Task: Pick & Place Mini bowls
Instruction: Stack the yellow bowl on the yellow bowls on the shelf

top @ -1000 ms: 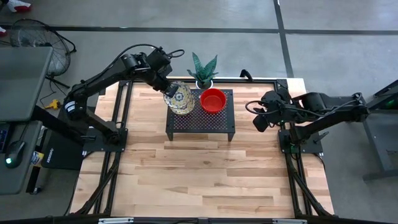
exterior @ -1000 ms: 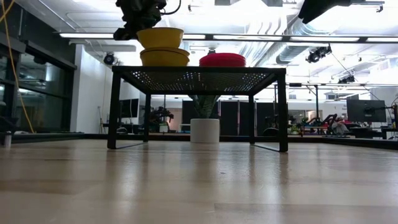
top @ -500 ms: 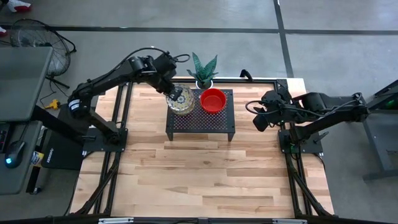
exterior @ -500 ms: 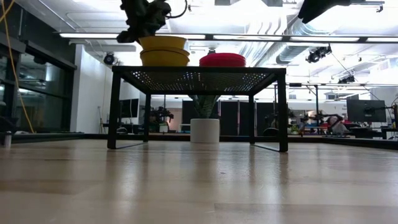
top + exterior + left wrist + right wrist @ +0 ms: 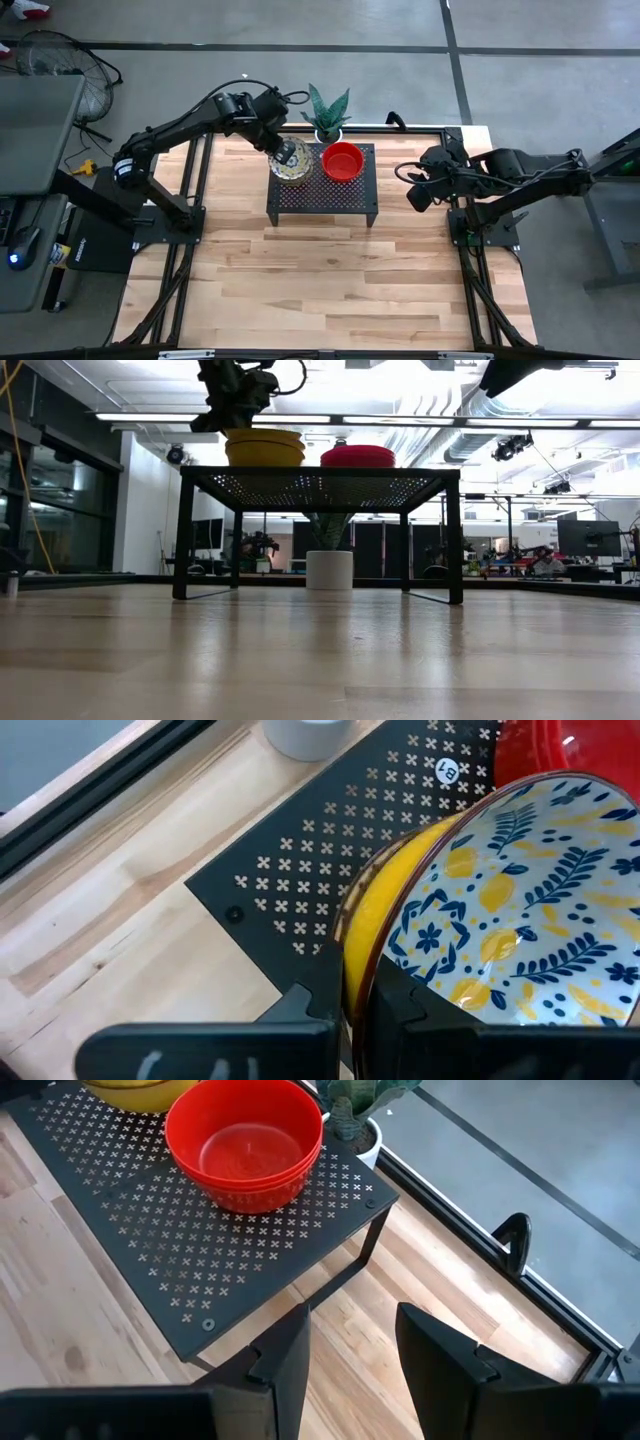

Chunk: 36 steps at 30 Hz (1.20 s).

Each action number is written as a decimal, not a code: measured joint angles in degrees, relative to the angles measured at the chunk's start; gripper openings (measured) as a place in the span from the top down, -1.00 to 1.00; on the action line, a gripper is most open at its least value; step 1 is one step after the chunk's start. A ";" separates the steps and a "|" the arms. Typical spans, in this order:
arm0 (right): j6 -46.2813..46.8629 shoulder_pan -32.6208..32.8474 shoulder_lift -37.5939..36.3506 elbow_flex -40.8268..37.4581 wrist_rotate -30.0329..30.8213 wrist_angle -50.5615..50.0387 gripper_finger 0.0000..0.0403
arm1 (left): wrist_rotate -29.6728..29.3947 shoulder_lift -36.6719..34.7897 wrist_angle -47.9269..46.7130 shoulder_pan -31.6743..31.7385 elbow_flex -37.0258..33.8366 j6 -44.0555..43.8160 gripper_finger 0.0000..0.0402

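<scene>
A black perforated stand (image 5: 322, 190) holds the mini bowls. Two yellow bowls with a blue and yellow floral inside are stacked on its left part (image 5: 265, 450); my left gripper (image 5: 355, 1005) is shut on the upper one (image 5: 294, 166), coming from the stand's far left. Red bowls (image 5: 245, 1145) sit nested on the stand's right part (image 5: 342, 162). My right gripper (image 5: 350, 1350) hangs open past the stand's right side (image 5: 415, 190), with nothing between its fingers. My left gripper pinches the upper patterned bowl's rim (image 5: 352, 955) on its left side, one finger inside the bowl and one outside. The fingers slant down from above and from the left. The bowl sits nested in the yellow bowl (image 5: 265, 456) below it.
A white pot with a spiky green plant (image 5: 327, 115) stands just behind the stand's far edge, close to both stacks. The wooden table (image 5: 320, 290) stretches in front of the stand. A black frame (image 5: 200, 190) borders the table.
My left gripper has sunk with the patterned bowl and drifted slightly toward the stand's middle. The bowl, first held clear above the lower yellow bowl, has come down into it and now sits nested.
</scene>
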 joint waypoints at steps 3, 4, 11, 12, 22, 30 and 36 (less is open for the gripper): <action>-0.12 0.00 0.00 0.00 0.00 0.00 0.32 | 0.06 0.00 0.00 -0.02 0.00 0.00 0.96; -0.18 0.00 0.00 0.00 0.00 0.00 0.32 | 0.06 0.00 0.02 -0.02 0.00 0.00 0.96; -0.63 0.00 0.00 0.00 0.13 0.00 0.32 | 0.32 0.00 0.04 -0.36 0.00 -0.20 0.96; -0.65 0.00 0.00 0.00 0.13 -0.02 0.32 | 0.25 0.00 0.11 -0.39 0.00 -0.23 0.96; -0.68 0.00 0.00 0.00 0.44 -0.02 0.32 | -0.23 0.00 0.15 -1.09 0.00 -0.55 0.95; -0.67 0.00 0.00 0.00 -0.02 -0.02 0.32 | 0.50 0.00 0.37 -1.01 0.00 -0.57 0.67; -0.68 0.00 0.02 0.00 -0.63 -0.02 0.32 | 1.65 0.00 1.07 -0.98 0.00 0.04 0.64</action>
